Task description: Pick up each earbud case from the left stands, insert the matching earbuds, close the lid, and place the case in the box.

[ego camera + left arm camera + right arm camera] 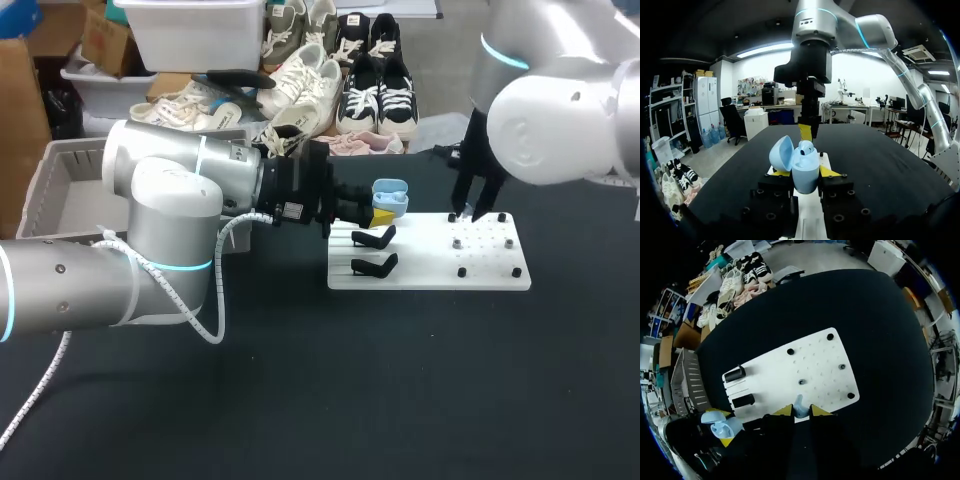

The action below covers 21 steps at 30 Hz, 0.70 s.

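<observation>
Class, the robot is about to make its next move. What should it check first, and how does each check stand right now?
1. Hold on case: the left gripper is shut on the case. Ok.
2. Access: the lid is open. Ok.
3. Hold on earbud: the right gripper is shut on the earbud. Ok.
4. Lift: whether the earbud is clear of the board. Ok.
5. Room: whether there is a free slot in the case. Cannot tell.
</observation>
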Each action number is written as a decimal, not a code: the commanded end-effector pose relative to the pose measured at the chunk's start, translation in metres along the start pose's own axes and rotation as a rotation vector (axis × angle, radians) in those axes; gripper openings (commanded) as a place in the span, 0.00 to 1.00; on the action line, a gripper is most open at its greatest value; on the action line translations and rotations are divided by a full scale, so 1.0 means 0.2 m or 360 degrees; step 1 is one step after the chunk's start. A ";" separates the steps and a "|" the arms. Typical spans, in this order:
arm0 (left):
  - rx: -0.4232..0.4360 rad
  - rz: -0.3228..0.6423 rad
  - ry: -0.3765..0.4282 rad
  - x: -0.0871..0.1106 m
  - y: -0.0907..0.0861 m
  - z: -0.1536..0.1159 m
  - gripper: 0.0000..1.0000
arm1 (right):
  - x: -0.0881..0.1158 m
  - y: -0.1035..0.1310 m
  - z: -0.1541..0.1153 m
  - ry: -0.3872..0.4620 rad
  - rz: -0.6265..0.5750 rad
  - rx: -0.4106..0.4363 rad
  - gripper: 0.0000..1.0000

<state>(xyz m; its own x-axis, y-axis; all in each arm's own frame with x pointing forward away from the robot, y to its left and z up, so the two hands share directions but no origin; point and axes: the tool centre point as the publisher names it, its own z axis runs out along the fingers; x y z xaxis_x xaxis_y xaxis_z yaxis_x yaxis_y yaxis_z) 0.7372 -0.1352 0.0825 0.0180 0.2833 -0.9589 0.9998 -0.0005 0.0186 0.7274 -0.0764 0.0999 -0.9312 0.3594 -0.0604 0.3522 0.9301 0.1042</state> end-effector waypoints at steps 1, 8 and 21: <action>-0.0001 0.0001 -0.0003 0.00 0.00 0.00 0.00 | 0.09 -0.01 -0.19 -0.0042 -0.0118 -0.0002 0.00; -0.0001 0.0001 -0.0003 0.00 0.00 0.00 0.00 | 0.18 0.04 -0.36 -0.0035 -0.0402 0.0008 0.00; -0.0001 0.0001 -0.0003 0.00 0.00 0.00 0.00 | 0.34 0.16 -0.59 -0.0116 -0.0924 0.0009 0.00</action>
<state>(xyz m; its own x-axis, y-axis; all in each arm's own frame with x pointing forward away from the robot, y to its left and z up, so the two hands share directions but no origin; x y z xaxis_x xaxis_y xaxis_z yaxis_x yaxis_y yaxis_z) 0.7372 -0.1351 0.0825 0.0179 0.2833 -0.9589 0.9998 -0.0004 0.0185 0.6723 -0.0352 0.2128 -0.9682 -0.1867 -0.1663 -0.1966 0.9794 0.0452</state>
